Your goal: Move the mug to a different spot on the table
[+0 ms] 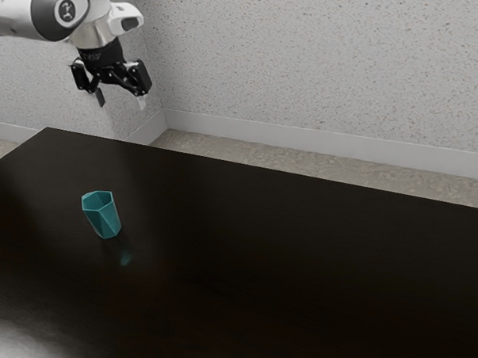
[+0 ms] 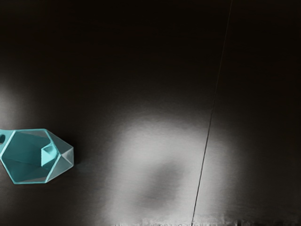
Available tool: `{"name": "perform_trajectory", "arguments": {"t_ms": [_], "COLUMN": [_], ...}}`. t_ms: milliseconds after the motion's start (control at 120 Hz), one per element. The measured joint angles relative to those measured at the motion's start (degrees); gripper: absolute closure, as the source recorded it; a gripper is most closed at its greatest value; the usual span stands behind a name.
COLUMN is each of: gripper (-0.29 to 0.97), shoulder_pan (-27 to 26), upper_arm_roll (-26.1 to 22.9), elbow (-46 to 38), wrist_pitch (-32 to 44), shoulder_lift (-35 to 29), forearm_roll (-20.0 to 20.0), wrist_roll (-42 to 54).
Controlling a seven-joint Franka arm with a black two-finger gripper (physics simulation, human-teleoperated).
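Hovering high above the counter [image 1: 306,271] near its far edge, the hand [image 1: 121,97] carries nothing, its two fingers spread wide with only air between them. The mug [image 1: 102,214], a teal faceted cup, stands upright on the dark counter well below the hand and somewhat nearer the camera, with nothing touching it. In the wrist view the mug [image 2: 33,157] is seen from above, mouth open upward, lying off to one side rather than directly under the hand. By the look of it, the grasp has not begun: the spread fingers suit a descent over the rim once the hand is centred above the mug.
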Motion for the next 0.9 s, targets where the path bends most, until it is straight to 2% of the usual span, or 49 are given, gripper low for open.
{"name": "perform_trajectory", "arguments": {"t_ms": [233, 433, 608, 800, 900], "gripper": [0.00, 0.00, 0.00, 0.00, 0.00], "shoulder_pan": [-1.2, -0.4, -0.2, -0.2, -0.2], "upper_arm_roll": [1.5, 9.8, 16.9, 21.4, 24.4], "elbow": [-0.4, 0.1, -1.0, -5.3, -5.6], "wrist_pitch": [0.7, 3.7, 8.1, 13.1, 14.8], "shoulder_lift": [1.8, 8.6, 11.8, 14.8, 19.2], "forearm_roll": [0.2, -0.1, -4.8, -9.7, -14.4], "wrist_roll": [5.1, 7.6, 6.8, -0.3, -4.2]}}
